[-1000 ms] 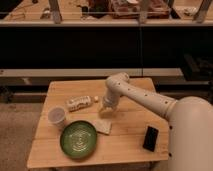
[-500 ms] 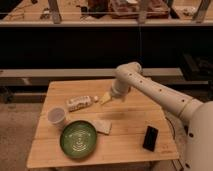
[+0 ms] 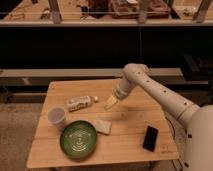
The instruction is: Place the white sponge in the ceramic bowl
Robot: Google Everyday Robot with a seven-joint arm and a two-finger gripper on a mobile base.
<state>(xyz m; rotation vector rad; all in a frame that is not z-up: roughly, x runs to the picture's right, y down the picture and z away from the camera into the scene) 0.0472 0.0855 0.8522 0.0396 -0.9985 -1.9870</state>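
The white sponge point(image 3: 103, 126) lies on the wooden table point(image 3: 125, 120), touching or just off the right rim of the green ceramic bowl point(image 3: 79, 138). The bowl sits at the table's front left, and nothing shows inside it. My gripper point(image 3: 111, 103) hangs above the middle of the table, behind and slightly right of the sponge and apart from it. It is just right of the bottle's cap. The white arm reaches in from the right.
A white plastic bottle point(image 3: 80, 103) lies on its side at the back left. A white paper cup point(image 3: 56, 116) stands behind and left of the bowl. A flat black object point(image 3: 150, 138) lies at the front right. A dark shelf runs behind the table.
My gripper has lifted from the sponge and moved back toward the table's middle, then a little right. The sponge stays on the table beside the bowl.
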